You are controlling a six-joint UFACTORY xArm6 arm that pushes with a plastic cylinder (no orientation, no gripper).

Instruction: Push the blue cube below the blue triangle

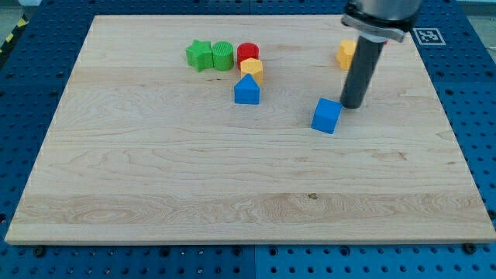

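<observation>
Blue cube (326, 116) tilted corner-on, my tip (353, 106) seemingly touching.

A pale wooden board (232, 178) with visible grain and a smooth matt finish; a matt plastic-looking blue cube (326, 115); a smooth dark rod (361, 70), faintly glossy.

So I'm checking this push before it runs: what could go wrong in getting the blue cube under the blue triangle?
1. My tip sits at the blue cube's upper-right corner, so an off-centre push may spin the cube and let it slip aside.
2. The blue triangle touches the yellow block in a tight cluster; a push aimed too high could drive the cube into the triangle and shift both.
</observation>
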